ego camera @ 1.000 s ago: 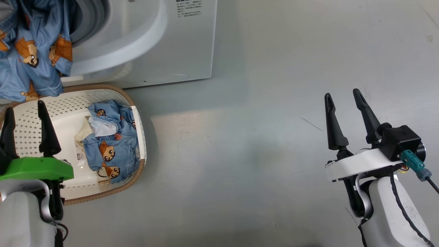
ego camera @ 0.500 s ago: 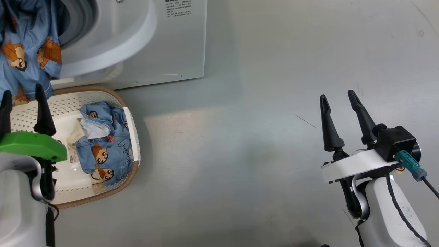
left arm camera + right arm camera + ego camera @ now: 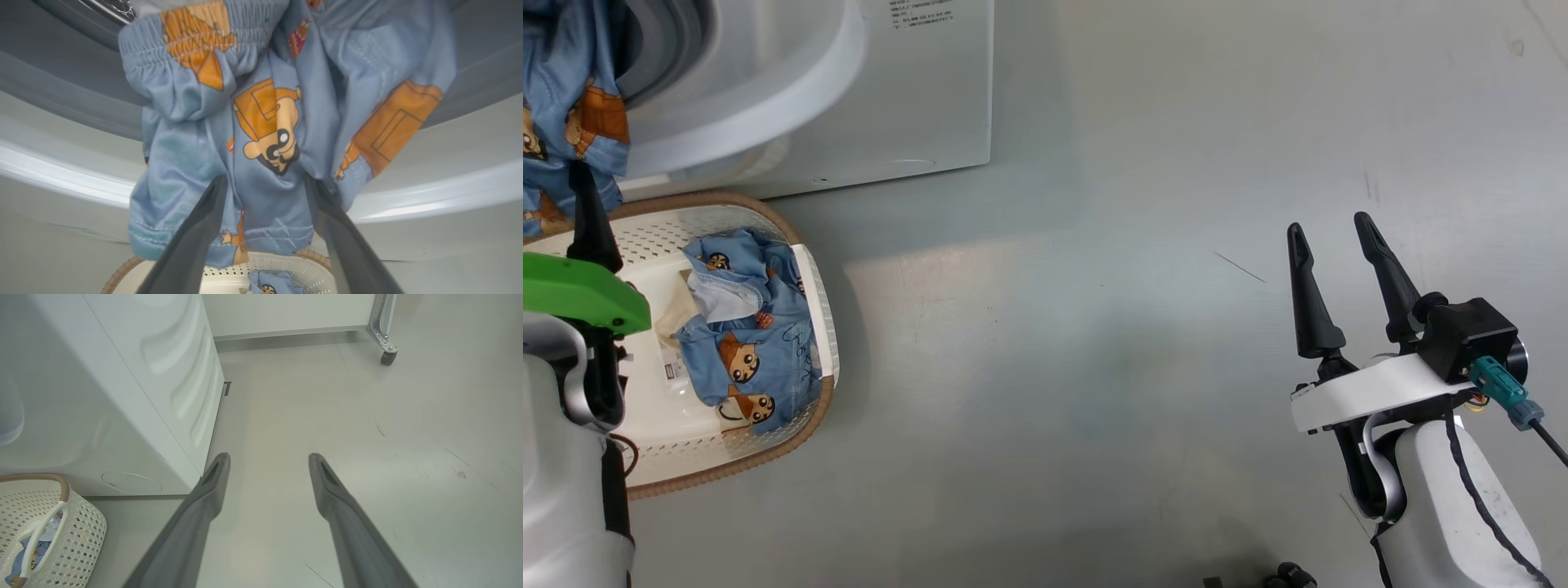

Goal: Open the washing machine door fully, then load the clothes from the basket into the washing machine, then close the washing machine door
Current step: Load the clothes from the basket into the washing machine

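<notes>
While a light blue fabric garment printed with orange-brown cartoon figures (image 3: 265,134) is hanging from the mouth of the big white front-loading washing machine (image 3: 915,98), the left end effector (image 3: 264,179) is standing wide open before it, gripping nothing. Another such garment (image 3: 743,327) is lying in the small cream-white perforated plastic basket (image 3: 829,392) just beside the machine. The right end effector (image 3: 1330,224) is hovering wide open and empty, well apart, over the grey floor (image 3: 1094,327).

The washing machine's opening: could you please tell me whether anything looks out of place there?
Yes: one blue garment hangs out over the grey gasket, dangling above the basket instead of lying inside the washing machine; it may slip out.
</notes>
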You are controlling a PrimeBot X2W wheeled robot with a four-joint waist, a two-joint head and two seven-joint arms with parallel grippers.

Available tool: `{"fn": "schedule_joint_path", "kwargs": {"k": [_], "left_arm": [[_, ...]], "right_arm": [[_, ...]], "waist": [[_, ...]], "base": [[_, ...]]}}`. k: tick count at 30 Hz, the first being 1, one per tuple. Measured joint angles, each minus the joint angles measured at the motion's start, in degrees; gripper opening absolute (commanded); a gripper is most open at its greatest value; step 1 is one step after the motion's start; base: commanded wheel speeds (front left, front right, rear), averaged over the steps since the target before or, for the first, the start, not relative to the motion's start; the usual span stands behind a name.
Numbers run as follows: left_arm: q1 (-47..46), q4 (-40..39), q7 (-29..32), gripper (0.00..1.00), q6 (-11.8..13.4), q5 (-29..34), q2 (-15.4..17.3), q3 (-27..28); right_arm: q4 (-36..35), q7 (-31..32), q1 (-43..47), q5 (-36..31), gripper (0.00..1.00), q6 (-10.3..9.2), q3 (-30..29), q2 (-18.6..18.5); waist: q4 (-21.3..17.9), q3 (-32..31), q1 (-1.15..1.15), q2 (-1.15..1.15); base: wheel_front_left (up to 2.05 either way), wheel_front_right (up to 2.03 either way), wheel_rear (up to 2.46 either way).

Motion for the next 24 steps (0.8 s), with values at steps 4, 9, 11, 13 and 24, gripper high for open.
{"fn": "schedule_joint_path", "kwargs": {"k": [4, 9, 11, 13, 24], "left_arm": [[-2.34, 0.86, 0.49, 1.0, 0.0, -0.98, -0.04, 0.08], [-4.25, 2.09, 0.36, 1.0, -0.05, -1.79, -0.05, 0.62], [-4.66, 2.55, 0.23, 0.84, -0.08, -1.85, 0.12, 0.65], [-4.87, 3.25, -0.16, 0.0, -0.09, -1.89, 0.16, 0.62], [-5.48, 5.46, -4.22, 0.0, -0.15, -1.66, 0.03, -1.51]], "right_arm": [[0.0, 0.0, -0.13, 0.0, 1.0, 0.0, 0.03, 0.01], [0.01, 0.0, -0.32, 0.19, 1.0, 0.0, 0.09, 0.05], [0.02, 0.0, -0.34, 0.36, 1.0, 0.0, 0.08, 0.07], [0.05, 0.0, -0.41, 0.37, 1.0, 0.0, 0.01, 0.1], [0.38, 0.0, -0.63, 0.38, 1.0, 0.0, -1.69, 0.11]], "waist": [[-0.09, 0.83, 0.0, 0.0], [-0.23, 1.29, 0.0, 0.0], [-0.3, 1.45, 0.0, 0.0], [-0.37, 1.6, 0.0, 0.0], [0.82, 0.4, 0.0, 0.0]], "base": [[0.0, 0.0, 0.0], [0.0, 0.0, 0.0], [0.0, 0.0, 0.0], [0.0, 0.0, 0.0], [0.0, 0.0, 0.0]]}}
